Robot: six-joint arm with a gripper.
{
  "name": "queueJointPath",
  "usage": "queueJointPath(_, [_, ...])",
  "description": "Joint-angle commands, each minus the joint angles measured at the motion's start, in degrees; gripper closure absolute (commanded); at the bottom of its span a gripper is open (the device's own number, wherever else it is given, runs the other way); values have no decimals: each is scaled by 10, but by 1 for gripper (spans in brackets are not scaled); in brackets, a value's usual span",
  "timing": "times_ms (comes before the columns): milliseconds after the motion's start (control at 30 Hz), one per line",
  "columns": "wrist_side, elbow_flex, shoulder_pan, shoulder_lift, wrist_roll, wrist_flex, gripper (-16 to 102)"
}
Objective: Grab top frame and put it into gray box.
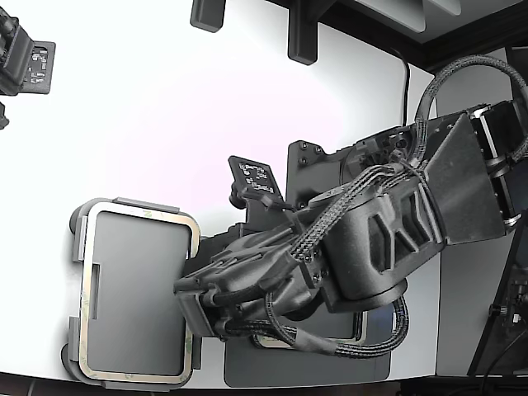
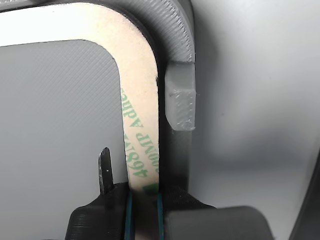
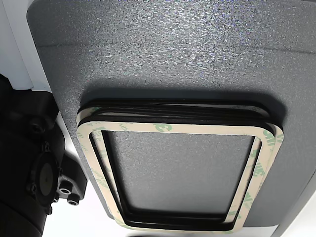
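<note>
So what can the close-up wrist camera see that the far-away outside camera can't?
Only the wrist view shows green printed letters on the top frame, one raised tab of the gray box, and the end effector clamped on the frame's rim. Only the exterior view shows the whole gray box, the big black arm, the white table and the dark mat. Both show the frame lying in the gray box.
</note>
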State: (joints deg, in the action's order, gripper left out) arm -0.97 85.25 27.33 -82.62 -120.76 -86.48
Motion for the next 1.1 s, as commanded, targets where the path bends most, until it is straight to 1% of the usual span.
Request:
queueJointPath(0, [-2, -9, -9, -18, 0, 5, 97])
queueJointPath(233, [2, -8, -9, -16, -1, 5, 97])
queueJointPath(300, [3, -9, -8, -17, -1, 4, 88])
queueJointPath(333, [3, -10, -8, -17, 1, 4, 71])
queueJointPath(367, [4, -10, -8, -17, 1, 3, -13])
queueJointPath(400, [4, -12, -7, -17, 2, -1, 11])
queueJointPath(433, [3, -13, -7, -17, 2, -2, -14])
queueJointPath(567, [-10, -25, -6, -17, 7, -6, -14])
queueJointPath(667, [-35, -41, -6, -17, 18, -2, -14])
queueJointPath(833, [-69, -50, -7, -23, 40, 38, -14])
queueJointPath(933, [-103, -59, -7, -35, 71, 73, -14])
queueJointPath(1067, [-140, -70, -7, -56, 161, 92, -14])
